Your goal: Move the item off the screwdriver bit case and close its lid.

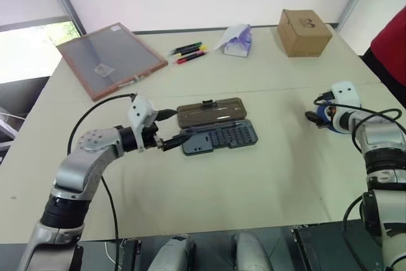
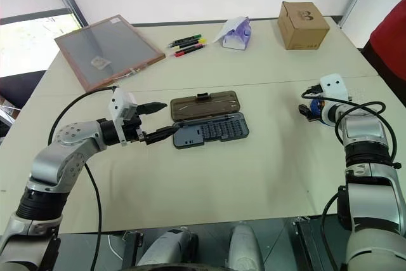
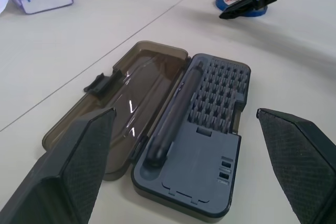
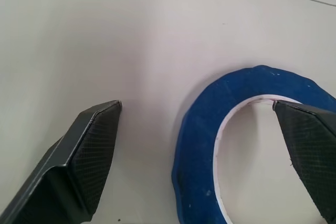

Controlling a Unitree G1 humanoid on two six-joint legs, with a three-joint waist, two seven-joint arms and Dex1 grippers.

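The screwdriver bit case point(image 1: 219, 138) lies open in the middle of the table, its dark grey tray point(image 3: 215, 108) holding rows of bits and a driver handle. Its smoky brown lid point(image 1: 210, 112) lies flat behind the tray, latch tab at the far edge. My left gripper point(image 1: 179, 125) is open at the case's left end, with nothing between its fingers. The item, a blue tape ring point(image 4: 199, 156), lies flat on the table far to the right of the case. My right gripper point(image 4: 197, 106) is open over it, with one finger outside the ring and the other over its hollow.
A brown-framed grey panel point(image 1: 111, 58) lies at the back left. Coloured markers point(image 1: 188, 52), a purple-and-white bag point(image 1: 236, 39) and a cardboard box point(image 1: 304, 31) stand along the back. A person's red sleeve point(image 1: 390, 42) shows at the right edge.
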